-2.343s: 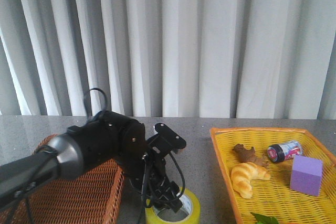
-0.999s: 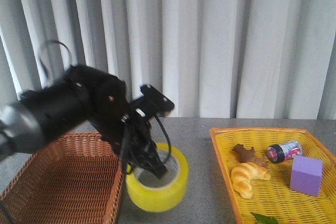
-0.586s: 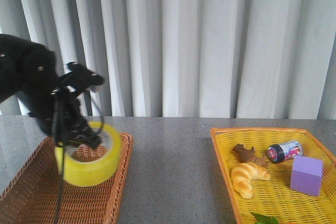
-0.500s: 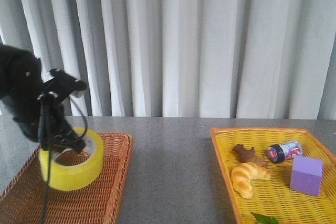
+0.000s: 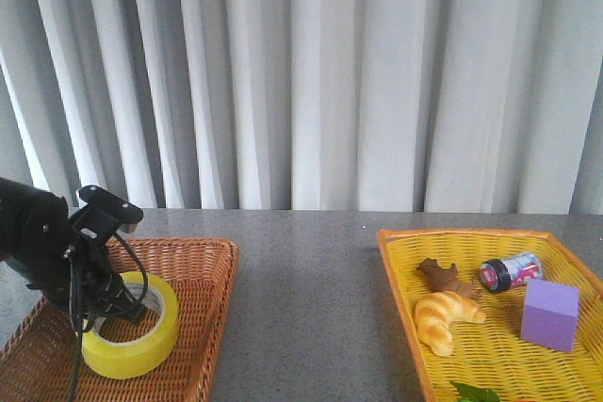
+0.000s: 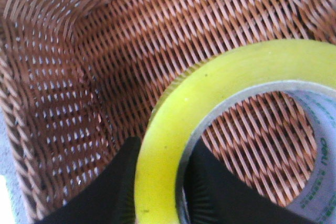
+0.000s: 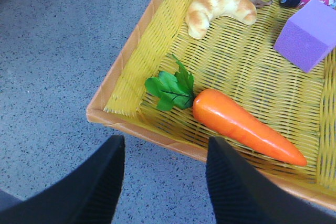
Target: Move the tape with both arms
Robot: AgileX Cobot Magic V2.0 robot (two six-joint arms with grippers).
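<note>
The yellow tape roll (image 5: 130, 326) with its white printed core lies low inside the brown wicker basket (image 5: 193, 275) at the left. My left gripper (image 5: 121, 309) is shut on the roll's wall, one finger outside and one inside the core. The left wrist view shows the tape (image 6: 220, 85) clamped between the two black fingers (image 6: 123, 182) above the basket's weave. My right gripper (image 7: 165, 153) is open and empty over the grey table, just off the yellow basket's near corner. The right arm is out of the front view.
The yellow basket (image 5: 400, 265) at the right holds a croissant (image 5: 445, 317), a brown piece (image 5: 443, 276), a small can (image 5: 509, 270) and a purple cube (image 5: 549, 313). A carrot (image 7: 239, 124) with green leaves lies in it. Grey table (image 5: 301, 308) runs between the baskets.
My left arm has carried the tape from the table's front middle leftward over the brown basket, then lowered it down into the basket.
</note>
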